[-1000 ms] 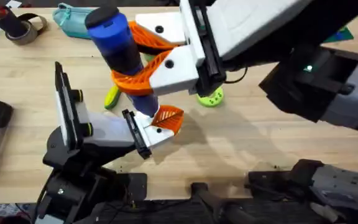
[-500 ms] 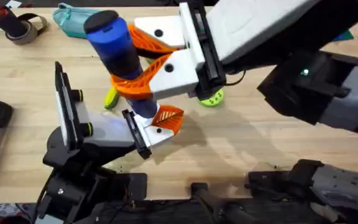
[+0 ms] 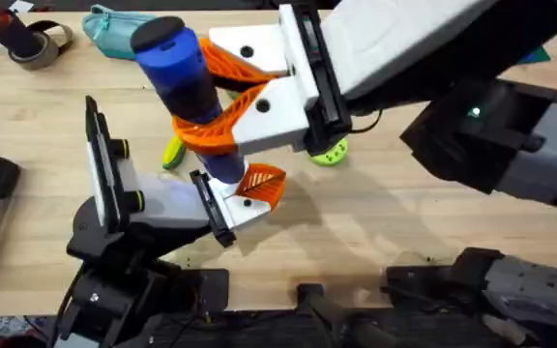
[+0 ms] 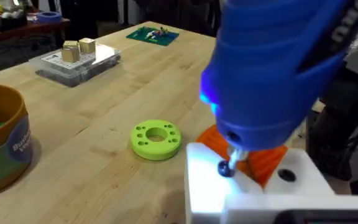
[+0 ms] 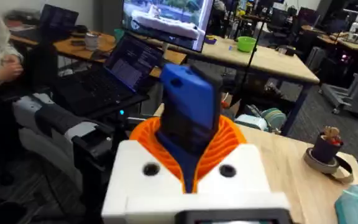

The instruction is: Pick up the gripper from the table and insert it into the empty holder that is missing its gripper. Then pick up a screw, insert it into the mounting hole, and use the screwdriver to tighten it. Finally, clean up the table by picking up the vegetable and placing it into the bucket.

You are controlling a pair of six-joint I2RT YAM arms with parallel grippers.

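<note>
My right gripper (image 3: 199,95) is shut on the blue screwdriver (image 3: 184,72), its orange pads (image 5: 229,140) squeezing the body (image 5: 188,112). The tool stands nearly upright, its bit down on a dark screw (image 4: 227,167) in the white holder (image 3: 232,208) at the end of my left gripper (image 3: 235,198). The orange gripper (image 3: 264,184) sits in that holder, just beyond the screw (image 4: 265,163). The yellow-green vegetable (image 3: 172,152) lies on the table left of the screwdriver. The ochre bucket (image 4: 2,146) stands to one side in the left wrist view.
A lime-green disc with holes (image 3: 329,152) lies just right of the holder. A teal pouch (image 3: 114,29) and a tape roll (image 3: 32,43) sit at the far left edge. A clear box with wooden blocks (image 4: 76,59) stands farther off.
The right gripper and screwdriver shifted slightly down in the overhead view a second ago and have stayed still since. The left arm has not moved.
</note>
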